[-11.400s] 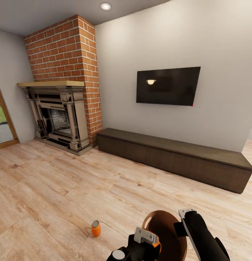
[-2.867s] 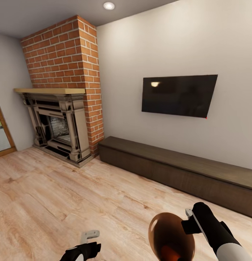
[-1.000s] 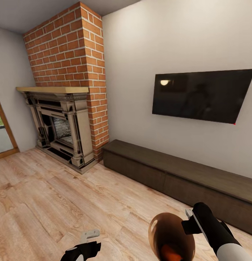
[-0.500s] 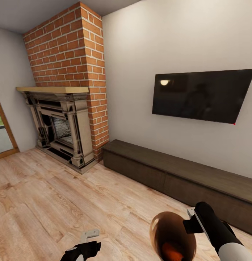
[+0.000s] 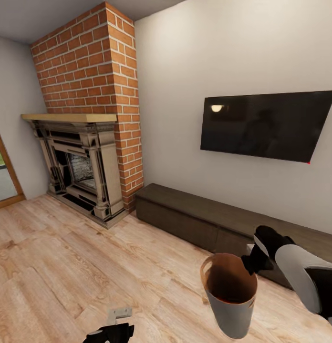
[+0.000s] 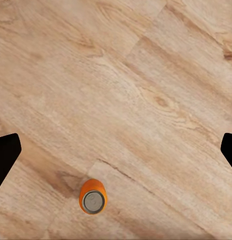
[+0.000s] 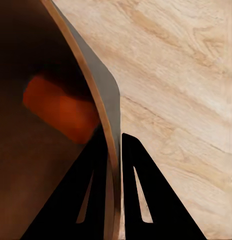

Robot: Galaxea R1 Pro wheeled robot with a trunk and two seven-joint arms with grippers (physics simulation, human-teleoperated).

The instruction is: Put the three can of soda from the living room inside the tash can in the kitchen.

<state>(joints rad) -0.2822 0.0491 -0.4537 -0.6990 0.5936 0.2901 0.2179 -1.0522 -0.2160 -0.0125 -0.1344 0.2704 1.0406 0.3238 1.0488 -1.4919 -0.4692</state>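
Note:
My right gripper is shut on the rim of the tash can, holding it upright above the floor; the bin is pale grey outside and copper-brown inside. In the right wrist view both fingers pinch the bin's wall, and an orange can of soda lies inside. My left gripper hangs low at the near edge, open. Below it a second orange can stands upright on the wood floor, apart from the fingers. The dark blue can is out of view.
This is the living room: a red-brick fireplace at left, a wall TV, and a long dark low cabinet along the wall ahead. A glass door is at far left. Light wood floor spreads in front.
My right arm has raised the bin and turned it from tilted towards me to upright. The left gripper has sunk a little lower in the head view.

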